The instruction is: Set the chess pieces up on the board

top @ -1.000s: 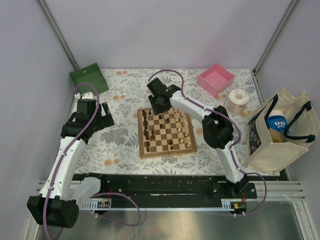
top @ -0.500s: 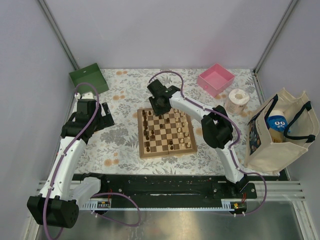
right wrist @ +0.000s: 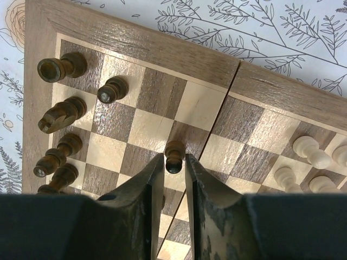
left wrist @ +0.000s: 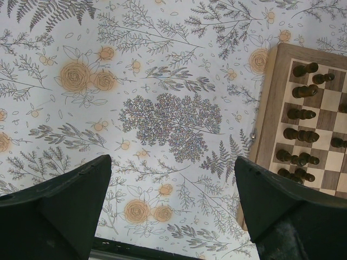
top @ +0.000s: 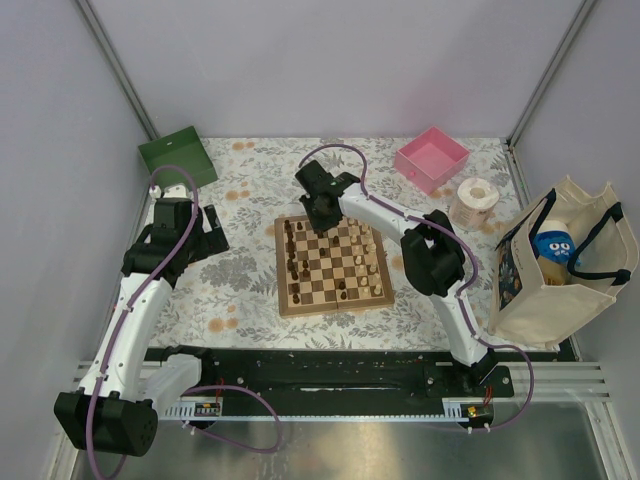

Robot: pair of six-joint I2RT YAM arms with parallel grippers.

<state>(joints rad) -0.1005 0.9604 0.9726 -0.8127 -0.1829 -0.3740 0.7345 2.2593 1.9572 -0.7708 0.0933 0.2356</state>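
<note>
Chess pieces (top: 292,262) on board (top: 335,306), mid-table, partly arranged.
Left gripper (left wrist: 172,165), jaws wide apart, hangs over floral cloth (left wrist: 162,108) at board's 9 o'clock; right gripper (right wrist: 174,162) at board's 12 o'clock edge, fingers flanking dark pawn (right wrist: 174,150), grip not discernible.

overhead wide; wrists close — board (top: 335,304) shared
</note>
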